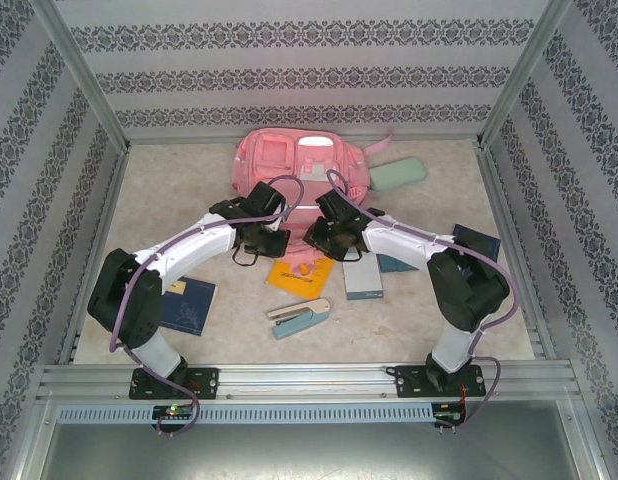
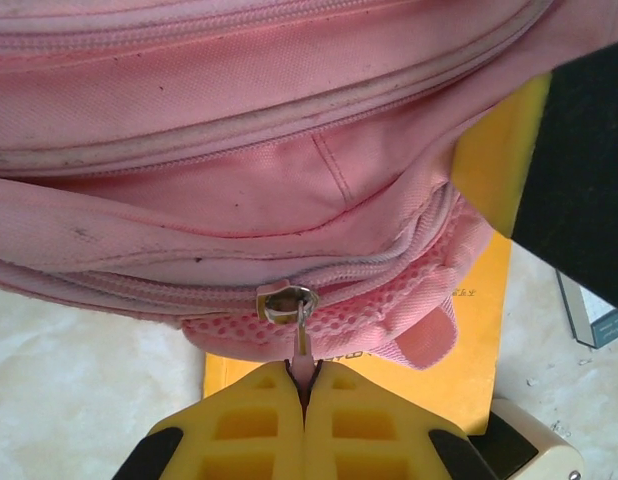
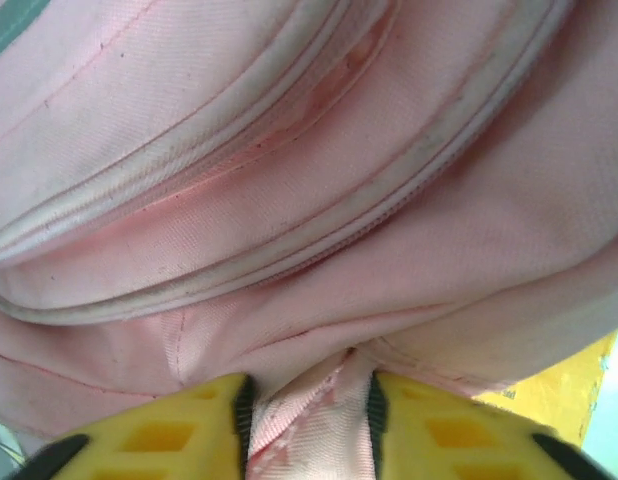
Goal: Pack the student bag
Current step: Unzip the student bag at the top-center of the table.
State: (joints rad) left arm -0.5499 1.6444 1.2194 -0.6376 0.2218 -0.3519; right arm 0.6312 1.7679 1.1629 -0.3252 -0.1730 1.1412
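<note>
The student bag (image 1: 301, 165) lay at the far middle of the worktop (image 1: 169, 200). Our left gripper (image 2: 304, 385) was pinched tight on the zipper pull (image 2: 289, 305), seemingly to run the pocket open, while our right gripper (image 3: 309, 400) was closing on a webbing tab (image 3: 304, 425) to brace the fabric. A yellow booklet (image 1: 294, 275) lay beneath the grippers; a stapler (image 1: 297, 318), blue book (image 1: 189, 305) and mint pencil case (image 1: 399, 175) sat nearby. We judged nothing blocked the zip's path.

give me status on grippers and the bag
Left gripper shut on zipper pull. Right gripper closing on strap tab of bag. Yellow book under bag's near edge.
</note>
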